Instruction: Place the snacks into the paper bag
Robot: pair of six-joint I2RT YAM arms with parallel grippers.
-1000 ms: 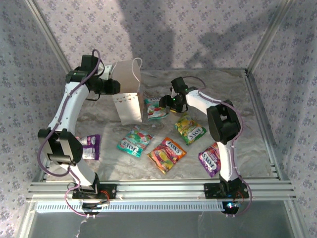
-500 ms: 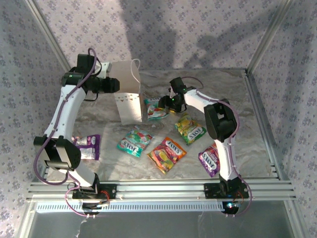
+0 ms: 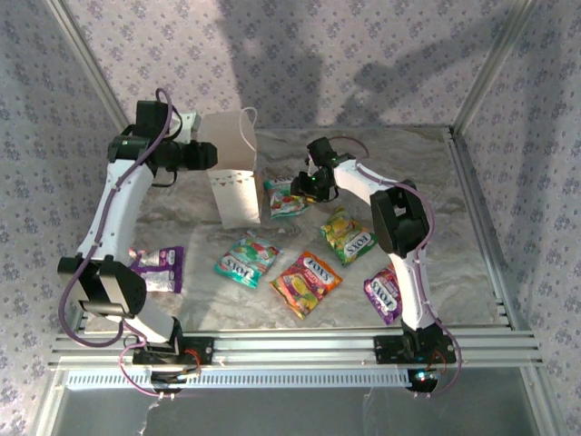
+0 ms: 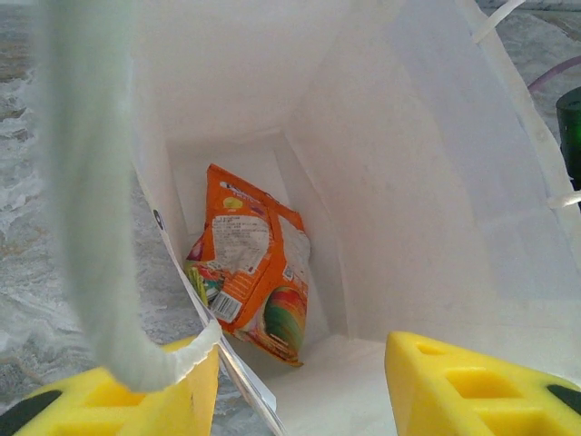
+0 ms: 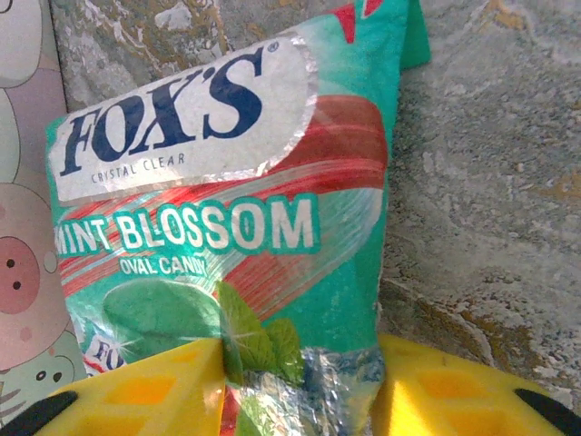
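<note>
The white paper bag (image 3: 232, 173) stands upright at the back left. My left gripper (image 3: 211, 156) is at its rim, open, and one wall of the bag (image 4: 436, 182) passes between the jaws (image 4: 300, 372). An orange snack packet (image 4: 254, 263) lies inside the bag. My right gripper (image 3: 301, 187) is shut on the end of a teal mint packet (image 5: 227, 200) lying on the table next to the bag (image 5: 23, 272). The packet's foil edge is crumpled between the yellow fingers (image 5: 154, 391). In the top view this teal packet (image 3: 284, 200) lies just right of the bag.
Loose snacks lie on the marble table (image 3: 454, 218): a teal one (image 3: 246, 259), a red-orange one (image 3: 306, 282), a yellow-green one (image 3: 349, 236), a purple one (image 3: 384, 292) by the right arm's base, and a purple one (image 3: 163, 268) behind the left arm. Aluminium rails frame the table.
The right gripper's jaws have closed onto the teal packet's end. The left gripper's jaws have widened at the bag's rim, and the left arm has shifted slightly left.
</note>
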